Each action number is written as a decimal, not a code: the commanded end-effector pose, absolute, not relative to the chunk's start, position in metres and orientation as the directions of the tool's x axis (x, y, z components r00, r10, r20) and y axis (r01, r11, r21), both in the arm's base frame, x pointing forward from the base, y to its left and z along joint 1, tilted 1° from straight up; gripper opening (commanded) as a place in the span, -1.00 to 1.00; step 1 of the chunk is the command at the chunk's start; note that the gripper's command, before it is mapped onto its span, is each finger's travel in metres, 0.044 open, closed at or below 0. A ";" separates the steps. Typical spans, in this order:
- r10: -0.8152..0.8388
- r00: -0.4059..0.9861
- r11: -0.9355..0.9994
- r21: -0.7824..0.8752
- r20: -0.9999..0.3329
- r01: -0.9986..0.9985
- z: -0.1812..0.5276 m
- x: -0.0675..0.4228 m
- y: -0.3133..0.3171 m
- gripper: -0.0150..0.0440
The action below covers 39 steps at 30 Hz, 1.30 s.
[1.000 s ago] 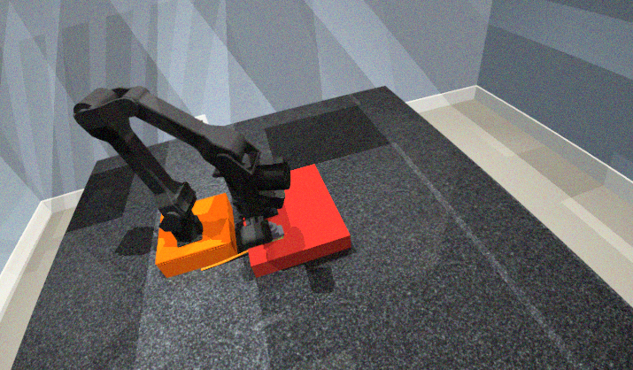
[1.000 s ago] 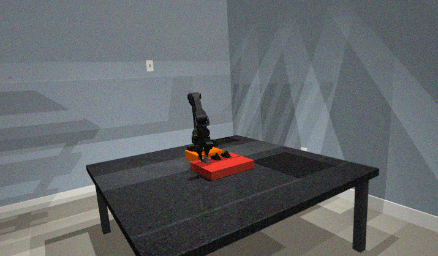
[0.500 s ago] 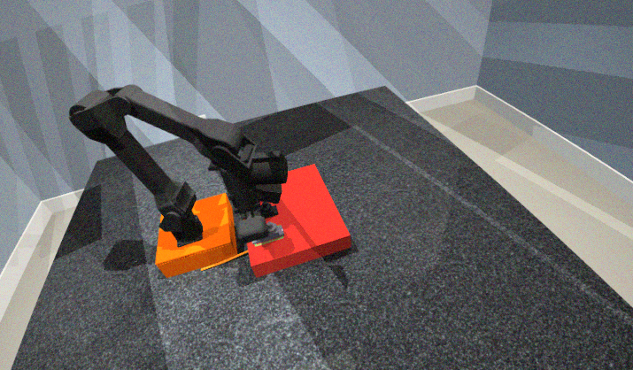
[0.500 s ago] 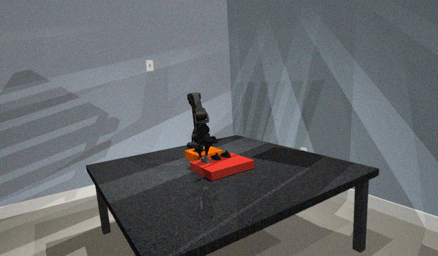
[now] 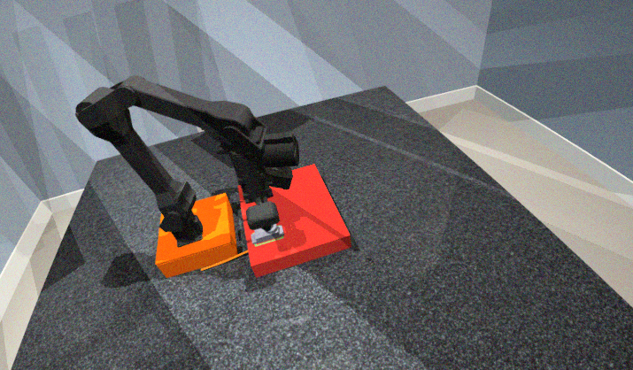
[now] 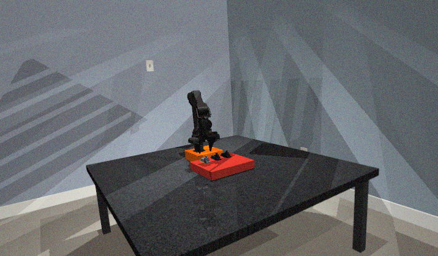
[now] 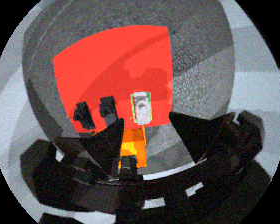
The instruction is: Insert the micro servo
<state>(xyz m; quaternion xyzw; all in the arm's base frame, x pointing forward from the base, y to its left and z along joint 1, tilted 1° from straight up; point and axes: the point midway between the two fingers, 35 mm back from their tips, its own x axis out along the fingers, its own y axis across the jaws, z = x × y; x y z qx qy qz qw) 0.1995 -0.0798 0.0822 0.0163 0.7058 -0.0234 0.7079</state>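
Observation:
The grey micro servo [image 5: 266, 235] [image 6: 204, 160] [image 7: 143, 107] sits in the green-outlined pocket near the edge of the red deck [image 5: 309, 202] [image 6: 230, 166] [image 7: 111, 63]. Its pale top faces up. Its orange cable [image 5: 221, 264] [image 7: 132, 144] runs off the deck's edge toward the arm's base. My gripper [image 5: 265, 225] [image 6: 204, 148] [image 7: 147, 117] is open and hangs just above the servo. A finger stands on each side of the servo, clear of it. I cannot tell whether the ears lie flat.
Two black servos [image 6: 215, 156] [image 6: 226, 154] [image 7: 82, 115] [image 7: 108, 110] are seated in the deck beside the grey one. The arm stands on an orange block [image 5: 204, 243] [image 6: 192, 154] next to the deck, on a dark table [image 5: 424, 275] [image 6: 214, 206].

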 end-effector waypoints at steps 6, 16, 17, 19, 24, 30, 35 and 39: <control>-0.015 0.022 0.999 -0.014 -1.000 0.053 0.130 0.279 -0.082 1.00; -0.015 0.021 0.999 -0.014 -1.000 0.052 0.153 0.281 -0.081 1.00; -0.015 0.021 0.999 -0.014 -1.000 0.051 0.161 0.279 -0.081 1.00; -0.015 0.019 0.999 -0.014 -1.000 0.050 0.176 0.275 -0.080 1.00; -0.015 0.019 0.999 -0.014 -1.000 0.050 0.178 0.274 -0.080 1.00; -0.015 0.019 0.999 -0.014 -1.000 0.050 0.178 0.274 -0.080 1.00; -0.015 0.019 0.999 -0.014 -1.000 0.050 0.178 0.274 -0.080 1.00; -0.015 0.019 0.999 -0.014 -1.000 0.050 0.178 0.274 -0.080 1.00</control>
